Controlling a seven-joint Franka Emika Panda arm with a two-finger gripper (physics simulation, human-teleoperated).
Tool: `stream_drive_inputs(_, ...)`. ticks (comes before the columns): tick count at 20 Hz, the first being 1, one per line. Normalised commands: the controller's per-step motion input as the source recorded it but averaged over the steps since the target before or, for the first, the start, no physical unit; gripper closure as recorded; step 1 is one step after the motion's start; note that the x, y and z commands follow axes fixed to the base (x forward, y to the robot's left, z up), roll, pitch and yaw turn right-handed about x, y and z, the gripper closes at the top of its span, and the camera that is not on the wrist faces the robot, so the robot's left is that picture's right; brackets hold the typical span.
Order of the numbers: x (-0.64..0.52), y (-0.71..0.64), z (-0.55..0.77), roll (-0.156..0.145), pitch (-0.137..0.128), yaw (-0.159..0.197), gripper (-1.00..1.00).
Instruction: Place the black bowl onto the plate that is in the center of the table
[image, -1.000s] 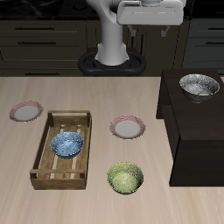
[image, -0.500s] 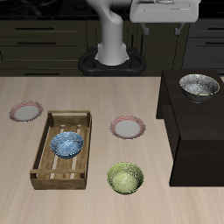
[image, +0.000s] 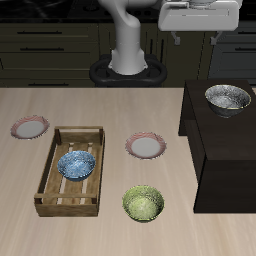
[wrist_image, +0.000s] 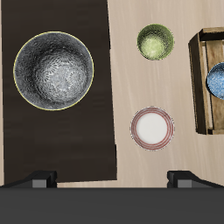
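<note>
The black bowl (image: 228, 98), with a speckled silvery inside and a pale rim, stands on top of the dark cabinet (image: 215, 150). It shows large in the wrist view (wrist_image: 53, 70). The pink-rimmed plate (image: 147, 147) lies in the middle of the beige table (image: 110, 110); it also shows in the wrist view (wrist_image: 152, 128). My gripper (image: 200, 38) is high above the table's back, near the cabinet, open and empty. Its two fingertips (wrist_image: 39, 181) stand wide apart in the wrist view.
A wooden tray (image: 50, 180) holds a blue bowl (image: 77, 165). A yellow-green bowl (image: 143, 204) sits near the table's front edge. A second pink-rimmed plate (image: 29, 127) lies beyond the tray. The robot base (image: 128, 68) stands at the back.
My gripper has moved sideways at the same height, from above the table's back toward the cabinet with the black bowl. Nothing on the table has moved.
</note>
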Motion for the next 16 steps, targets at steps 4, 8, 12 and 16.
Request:
stream_drive_inputs(4,0.37,0.15,-0.11,-0.023,0.025,0.015,-1.00)
stream_drive_inputs(8,0.17,0.14,-0.04,-0.009,0.003,0.030,-1.00)
stream_drive_inputs(12,0.27,0.10,0.09,-0.026,-0.021,0.022,-1.00)
stream_drive_inputs(16,0.23,-0.01,-0.02,-0.017,0.008,-0.008,-1.00)
